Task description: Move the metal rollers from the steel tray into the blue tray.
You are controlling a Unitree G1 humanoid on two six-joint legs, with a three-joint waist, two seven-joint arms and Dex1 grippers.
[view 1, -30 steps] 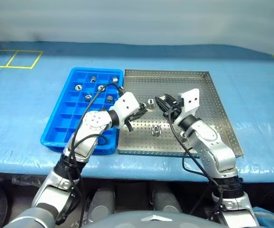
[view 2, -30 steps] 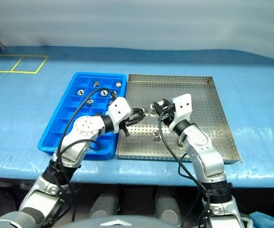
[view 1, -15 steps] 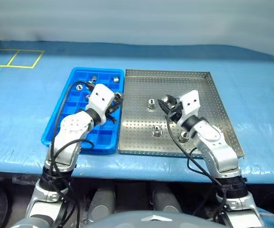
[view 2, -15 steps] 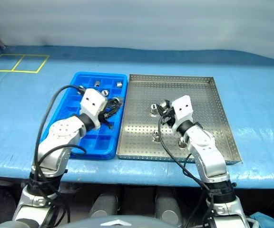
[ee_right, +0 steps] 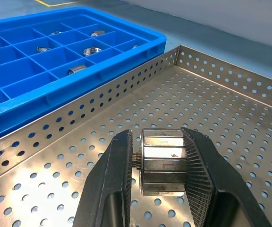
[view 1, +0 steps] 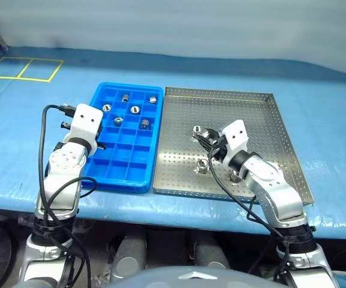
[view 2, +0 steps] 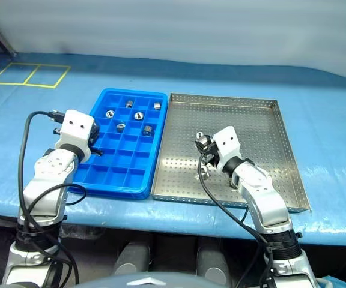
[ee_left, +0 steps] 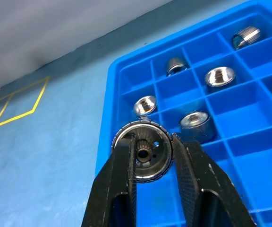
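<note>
Steel, near: right gripper (ee_right: 157, 165) clamped on 1 roller (ee_right: 162, 161), axis across the fingers, low over the steel tray (view 1: 263, 120), centre frame.
Tray floor: 3 loose rollers (view 1: 202, 165), 2 below that gripper, 1 above it.
Left gripper (ee_left: 155, 158): fingers closed on a ringed roller (ee_left: 143, 152), bore facing the camera, over the blue tray (view 1: 122, 180), left edge.
Key relation: empty cells lie directly below; left arm nearer, likely drops first.
Far: 6 rollers (view 1: 134, 110) in upper cells.
</note>
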